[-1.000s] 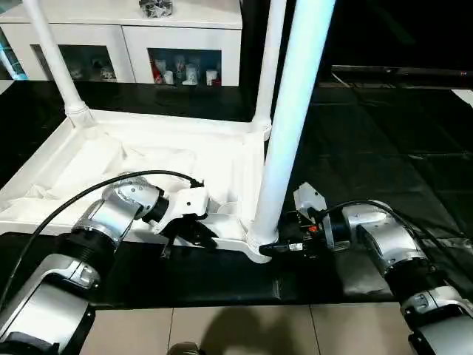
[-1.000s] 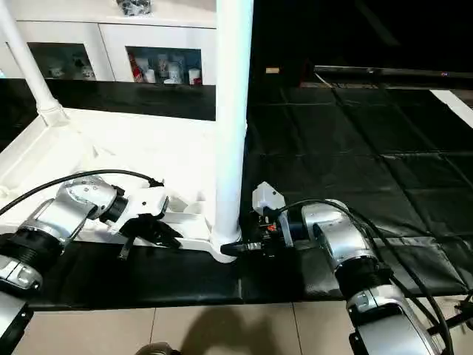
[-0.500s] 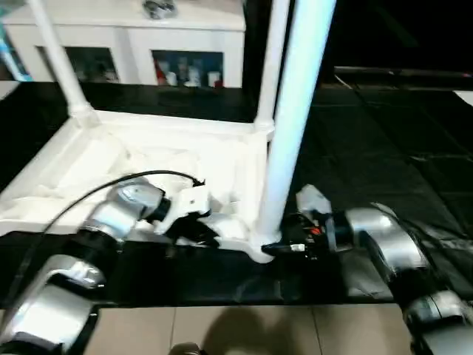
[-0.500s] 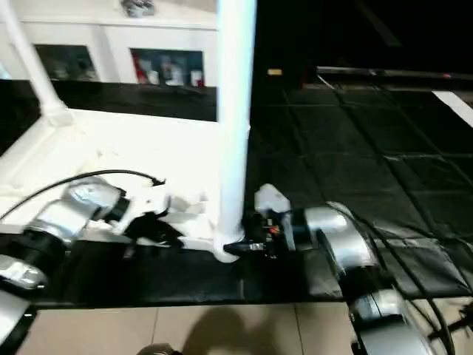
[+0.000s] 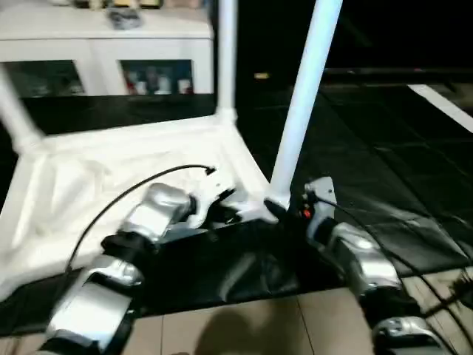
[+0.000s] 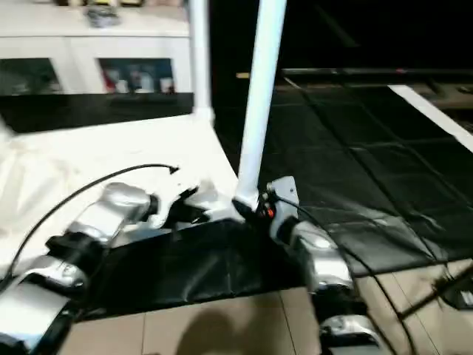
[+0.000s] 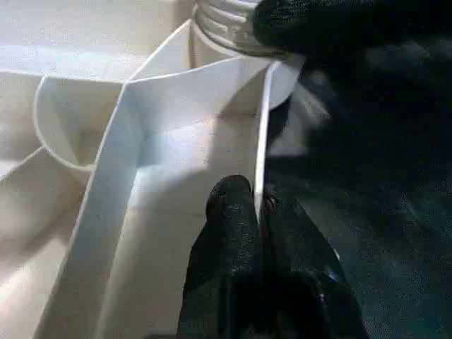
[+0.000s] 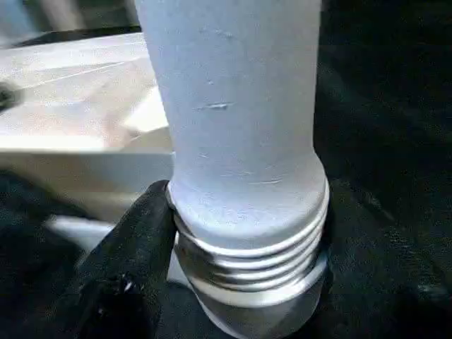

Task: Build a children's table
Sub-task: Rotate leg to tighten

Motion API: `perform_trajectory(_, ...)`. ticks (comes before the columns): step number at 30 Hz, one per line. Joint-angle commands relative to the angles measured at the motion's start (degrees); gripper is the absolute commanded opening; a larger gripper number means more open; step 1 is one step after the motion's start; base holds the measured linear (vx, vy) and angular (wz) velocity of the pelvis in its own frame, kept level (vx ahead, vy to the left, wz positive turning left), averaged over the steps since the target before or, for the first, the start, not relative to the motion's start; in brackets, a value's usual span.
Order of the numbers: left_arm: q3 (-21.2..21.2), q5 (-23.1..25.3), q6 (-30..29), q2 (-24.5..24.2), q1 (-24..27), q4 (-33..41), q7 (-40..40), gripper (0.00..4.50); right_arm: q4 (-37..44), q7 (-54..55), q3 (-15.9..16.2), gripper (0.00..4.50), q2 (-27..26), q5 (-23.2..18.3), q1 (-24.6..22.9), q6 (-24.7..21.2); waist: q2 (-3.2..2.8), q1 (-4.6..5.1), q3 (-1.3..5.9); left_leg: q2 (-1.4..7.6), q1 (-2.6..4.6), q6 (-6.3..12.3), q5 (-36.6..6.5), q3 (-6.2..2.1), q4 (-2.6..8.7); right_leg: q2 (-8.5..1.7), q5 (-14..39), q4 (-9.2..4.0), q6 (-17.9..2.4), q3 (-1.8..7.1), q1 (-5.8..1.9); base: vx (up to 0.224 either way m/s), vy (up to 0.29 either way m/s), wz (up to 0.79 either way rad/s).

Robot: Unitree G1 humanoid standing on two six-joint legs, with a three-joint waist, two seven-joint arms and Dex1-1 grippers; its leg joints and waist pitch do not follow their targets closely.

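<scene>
The children's table lies upside down on a black mat, its white top point(image 5: 89, 185) with the ribbed underside facing up. Three white legs stand in corner sockets: one at the near right corner point(image 5: 301, 111), one at the far corner point(image 5: 226, 59), one at the left point(image 5: 16, 122). My left gripper point(image 7: 258, 206) is shut on the thin near rim wall point(image 7: 265, 120) of the top. My right gripper point(image 5: 281, 211) holds the base of the near right leg, one finger point(image 8: 138, 254) pressed against its threaded collar point(image 8: 247, 240). Thread turns show above the socket.
A white glass-door cabinet point(image 5: 96, 44) stands behind the table. The black mat point(image 5: 384, 163) stretches to the right, with beige floor tiles point(image 5: 244, 325) in front of it. A black cable point(image 5: 140, 188) arcs over my left forearm.
The whole picture has swung and shifted, so the camera has moved. Both grippers keep the same holds, left on the rim and right at the leg's base.
</scene>
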State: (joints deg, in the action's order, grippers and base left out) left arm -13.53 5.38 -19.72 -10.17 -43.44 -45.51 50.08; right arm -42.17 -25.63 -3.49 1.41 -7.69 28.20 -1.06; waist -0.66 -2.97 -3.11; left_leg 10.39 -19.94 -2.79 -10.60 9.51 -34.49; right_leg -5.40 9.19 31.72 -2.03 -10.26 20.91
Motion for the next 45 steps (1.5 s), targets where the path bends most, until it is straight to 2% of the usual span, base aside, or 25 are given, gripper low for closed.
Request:
perform_trajectory(1,3.09,-1.65,-0.42,3.89,-3.13,1.07,-8.91,0.00,-2.07,-0.16,4.24,2.79,-5.90,-0.03,1.04,-0.72,-0.40,0.53,3.12,3.31,1.31,-1.58,-29.02,-2.67,4.37,-5.99,35.19,-6.49,-1.38,2.12,-1.68,0.000,0.000,0.00)
perform_trajectory(2,2.95,-1.24,-0.47,3.78,-3.18,1.19,-9.26,0.00,-2.34,0.37,4.15,2.79,-6.04,0.28,1.24,-0.12,-0.48,0.59,3.06,3.35,1.15,-1.12,-28.67,-2.61,4.50,-5.91,34.75,-6.57,-1.15,2.27,-1.74,0.000,0.000,0.00)
perform_trajectory(3,2.56,-0.54,-0.42,3.34,-3.18,1.32,-9.27,0.00,-2.90,0.75,3.82,3.13,-6.31,0.21,1.53,0.30,-0.45,0.45,3.19,3.30,1.36,-0.48,-27.81,-2.36,4.55,-5.88,33.21,-6.50,-1.55,2.78,-1.42,0.000,0.000,0.00)
perform_trajectory(5,2.21,0.20,-0.08,2.47,-3.10,1.25,-9.08,0.00,-3.50,1.23,3.41,3.49,-6.53,0.01,1.83,0.94,-0.52,0.26,3.39,3.44,0.88,0.06,-25.50,-2.34,4.92,-5.99,30.04,-5.89,-3.03,3.39,-1.65,0.000,0.000,0.00)
perform_trajectory(7,1.92,0.33,0.24,1.28,-2.52,1.52,-8.02,0.00,-3.34,1.12,3.51,3.52,-6.07,0.11,1.49,1.39,-0.51,-0.08,3.60,3.61,0.51,0.56,-22.64,-2.10,5.20,-5.88,24.54,-4.94,-5.57,4.24,-1.77,0.000,0.000,0.00)
perform_trajectory(9,1.76,0.25,0.65,0.63,-2.11,1.71,-7.11,0.00,-3.07,0.97,3.67,3.82,-5.56,0.41,1.14,1.84,-0.47,-0.04,3.80,3.63,-0.09,0.97,-20.32,-2.00,5.33,-5.89,21.25,-4.25,-6.93,4.56,-2.19,0.000,0.000,0.00)
perform_trajectory(11,1.50,0.54,1.33,-0.50,-1.30,2.20,-5.99,0.00,-2.50,1.07,3.37,3.98,-4.55,1.29,0.39,2.70,-0.38,0.06,4.03,3.54,-0.23,1.71,-17.65,-1.75,5.12,-5.85,18.67,-3.88,-7.97,4.75,-2.28,0.000,0.000,0.00)
perform_trajectory(12,1.07,0.74,2.17,-1.68,-0.55,2.52,-4.49,0.00,-2.01,0.79,2.82,4.03,-3.14,1.75,-0.40,3.55,-0.16,-0.16,4.19,3.58,-0.21,2.49,-14.37,-1.38,4.84,-5.79,15.34,-3.30,-9.41,5.17,-2.01,0.000,0.000,0.00)
perform_trajectory(14,0.86,0.76,2.39,-2.20,-0.22,2.64,-3.81,0.00,-1.77,0.49,2.54,4.13,-2.45,1.73,-0.78,3.82,0.01,-0.28,4.18,3.45,-0.40,3.15,-12.52,-1.14,4.71,-5.53,13.57,-2.84,-10.17,5.41,-1.96,0.000,0.000,0.00)
perform_trajectory(15,0.09,0.79,3.55,-3.87,0.68,3.19,-0.96,0.00,-0.06,-2.44,2.14,4.13,0.23,1.12,-2.26,4.65,0.13,-0.73,4.12,3.21,-0.52,3.67,-11.19,-0.93,4.44,-5.67,13.39,-2.79,-10.31,5.50,-2.11,0.000,0.000,0.00)
perform_trajectory(16,-0.33,0.83,4.56,-4.59,1.03,3.42,0.39,0.00,0.76,-3.91,2.09,4.29,1.48,0.87,-2.90,5.02,0.15,-1.09,4.12,3.14,-0.88,4.45,-9.99,-0.96,4.39,-5.64,13.87,-2.68,-9.76,5.47,-2.38,0.000,0.000,0.00)
perform_trajectory(17,-0.33,0.83,4.56,-4.59,1.03,3.42,0.39,0.00,0.76,-3.91,2.09,4.38,1.48,0.87,-2.90,5.02,0.13,-1.37,4.27,3.20,-0.76,4.72,-9.17,-0.88,4.28,-5.58,13.51,-2.59,-9.51,5.52,-2.27,0.000,0.000,0.00)
perform_trajectory(22,-2.19,0.48,7.32,-7.74,2.51,4.37,7.15,0.00,6.15,-15.90,2.29,4.47,7.78,-2.35,-5.58,4.08,0.32,-2.14,4.98,3.41,-1.14,7.72,-3.13,-0.90,3.64,-5.25,3.13,-0.71,-11.94,5.57,-2.34,0.000,0.000,0.00)
perform_trajectory(24,-3.02,0.38,8.52,-9.04,3.24,4.92,10.20,0.00,8.26,-20.69,2.69,4.47,10.20,-3.44,-6.14,3.53,0.28,-2.32,4.50,3.56,-1.06,8.53,-4.96,-0.76,3.73,-5.12,5.31,-1.12,-12.01,5.50,-1.99,0.000,0.000,0.00)
perform_trajectory(26,-4.02,0.53,10.08,-10.62,4.00,5.49,13.52,0.00,9.77,-25.67,3.43,4.47,12.79,-4.39,-6.01,2.70,0.38,-2.77,4.24,3.62,-0.86,7.56,-7.33,-0.62,3.89,-5.12,10.45,-1.78,-10.71,5.45,-1.92,0.000,0.000,0.00)
perform_trajectory(28,-4.38,0.54,10.53,-11.16,4.27,5.68,14.78,0.00,10.12,-27.38,3.69,4.47,13.68,-4.64,-5.83,2.48,0.22,-2.93,3.88,3.74,-0.56,5.73,-10.03,-0.61,4.19,-5.16,16.44,-2.51,-9.00,5.43,-1.57,0.000,0.000,0.00)
perform_trajectory(29,-5.09,0.54,12.36,-12.08,4.70,6.09,16.90,0.00,10.74,-30.09,4.15,4.47,14.87,-5.21,-5.46,1.91,0.38,-3.24,3.90,3.55,-0.37,4.41,-11.51,-0.72,4.22,-5.32,20.12,-3.02,-7.77,5.41,-1.69,0.000,0.000,0.00)
perform_trajectory(31,-6.63,0.16,14.96,-14.13,5.59,7.28,22.25,0.00,11.59,-36.39,5.63,4.47,17.12,-6.34,-3.96,-0.32,0.43,-3.43,3.88,3.78,-0.46,4.42,-11.29,-0.78,4.40,-5.14,20.22,-2.83,-7.47,5.43,-1.76,0.000,0.000,0.00)
perform_trajectory(34,-7.94,0.79,16.06,-15.32,5.68,7.61,24.77,0.00,11.50,-40.29,7.19,4.47,18.21,-6.13,-2.70,-1.64,0.50,-3.71,3.88,3.77,-0.31,3.98,-11.22,-0.65,4.40,-5.09,19.82,-2.61,-7.65,5.58,-1.52,0.000,0.000,0.00)
perform_trajectory(35,-8.52,0.94,16.91,-15.59,5.53,7.53,25.83,0.00,10.95,-41.95,8.36,4.47,18.64,-5.27,-1.74,-1.49,0.77,-3.81,3.88,3.83,-0.15,3.83,-11.03,-0.57,4.43,-5.16,20.06,-2.66,-7.71,5.65,-1.36,0.000,0.000,0.00)
perform_trajectory(38,-9.42,0.94,18.07,-15.90,5.34,7.69,27.76,0.00,9.59,-43.99,10.09,4.47,18.86,-3.77,0.08,-1.09,0.67,-4.08,4.02,3.77,-0.26,3.57,-10.25,-0.61,4.35,-5.23,19.81,-2.42,-7.87,5.67,-1.43,0.000,0.000,0.00)
perform_trajectory(41,-10.43,0.81,19.14,-16.42,5.40,8.64,30.73,0.00,8.16,-45.91,11.20,4.47,18.59,-3.54,2.21,-1.73,0.62,-4.44,4.19,4.08,-0.03,3.28,-8.98,-0.59,4.34,-5.18,16.81,-1.99,-8.83,5.86,-1.18,0.000,0.000,0.00)
perform_trajectory(42,-10.89,0.86,19.46,-16.61,5.42,9.06,31.80,0.00,7.52,-46.86,11.64,4.47,18.47,-3.48,3.04,-1.96,0.85,-4.55,4.27,4.06,-0.15,3.44,-8.98,-0.57,4.33,-5.19,15.89,-1.74,-9.38,5.89,-1.34,0.000,0.000,0.00)
perform_trajectory(44,-11.34,0.94,19.77,-16.83,5.41,9.34,32.79,0.00,6.88,-48.01,12.23,4.47,18.41,-3.23,3.71,-1.79,0.78,-4.89,4.21,3.97,-0.18,3.55,-8.42,-0.45,4.28,-5.22,15.50,-1.69,-9.60,5.96,-1.29,0.000,0.000,0.00)
perform_trajectory(45,-12.15,1.29,20.66,-17.04,5.16,9.44,34.12,0.00,5.89,-50.72,13.68,4.47,18.56,-2.76,4.69,-1.86,0.86,-5.15,4.24,3.92,-0.10,3.61,-8.53,-0.39,4.18,-5.23,15.73,-1.65,-9.56,5.97,-1.22,0.000,0.000,0.00)
